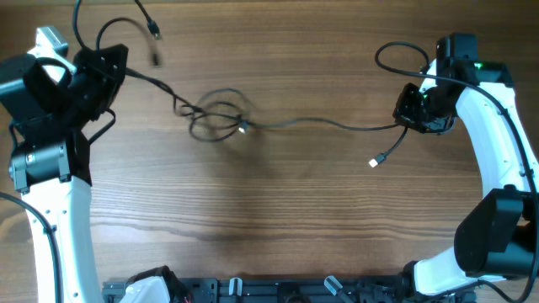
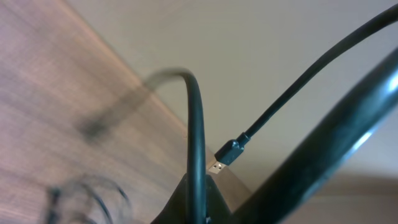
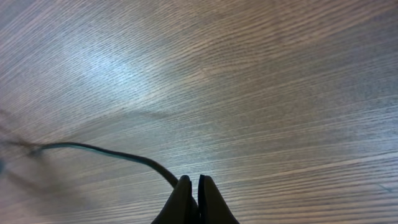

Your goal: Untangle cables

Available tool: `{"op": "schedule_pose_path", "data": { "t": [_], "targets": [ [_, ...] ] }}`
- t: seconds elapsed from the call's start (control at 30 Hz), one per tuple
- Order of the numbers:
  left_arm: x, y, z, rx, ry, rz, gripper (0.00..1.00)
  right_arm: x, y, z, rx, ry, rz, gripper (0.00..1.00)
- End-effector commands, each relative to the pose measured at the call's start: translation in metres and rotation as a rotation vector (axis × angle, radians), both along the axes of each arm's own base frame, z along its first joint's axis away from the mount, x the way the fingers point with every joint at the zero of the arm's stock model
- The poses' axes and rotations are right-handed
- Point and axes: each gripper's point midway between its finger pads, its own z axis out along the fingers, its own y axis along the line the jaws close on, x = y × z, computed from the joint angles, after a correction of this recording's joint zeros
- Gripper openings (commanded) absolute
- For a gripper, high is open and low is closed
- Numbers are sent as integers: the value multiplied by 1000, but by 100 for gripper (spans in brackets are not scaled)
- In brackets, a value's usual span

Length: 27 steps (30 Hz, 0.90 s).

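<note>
Wood-grained table [image 1: 278,219] is spread under both arms. Nearest the right wrist camera, the right gripper [image 3: 189,199] is seen pressed together, its fingertips [image 3: 208,200] meeting on one strand of the cables [image 3: 93,149], which leaves them to the left and trails over the wood. Nearest the left wrist camera, the left gripper [image 2: 198,210] is closed around another strand, which rises from between the dark fingers and bends over. The contact itself is cut off at the picture's lower edge, so the pinch is probably, not certainly, firm. A USB plug [image 2: 219,165] is seen just beside that strand, its metal tip bared.

From overhead, the right-hand strand is drawn out from the right gripper toward mid-table, where a loose knot [image 1: 215,118] of loops is laid between the two arms, nearer the left one. A short tail drops from near the right gripper and is ended by a pale plug [image 1: 373,162] on the wood close by. Farther back, by the left gripper, a further plug end [image 1: 154,32] is raised near the table's far edge and is blurred.
</note>
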Motion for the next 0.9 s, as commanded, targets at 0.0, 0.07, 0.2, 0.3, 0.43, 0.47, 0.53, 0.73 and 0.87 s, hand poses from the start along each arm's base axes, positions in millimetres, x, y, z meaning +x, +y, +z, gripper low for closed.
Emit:
{"op": "schedule_pose_path", "data": {
  "t": [0.0,0.07,0.2,0.3,0.43,0.47,0.53,0.73,0.87],
  "targets": [
    [-1,-9,-20,-23,97,-10,4,2,15,-2,66,-21,88,4],
    [0,-28,-45,-43,190,-66,4,2,25,0,85,-27,123,5],
    [1,-97,-80,-40,290,-272,4,3,74,24,166,-115,312,5],
    [-9,-151,-95,-51,340,-427,9,10,94,69,157,-241,372,15],
    [-30,-204,-108,-32,390,-567,48,17,94,127,149,-397,358,56],
    [-35,-215,-109,-23,394,-595,66,18,94,138,147,-427,360,57],
    [-44,-235,-113,8,400,-629,83,17,94,142,146,-434,361,59],
    [-43,-250,-105,21,346,-649,100,17,97,141,148,-434,369,62],
    [-1,-158,-113,-48,412,-340,100,14,137,125,171,-399,474,62]
  ]
}}
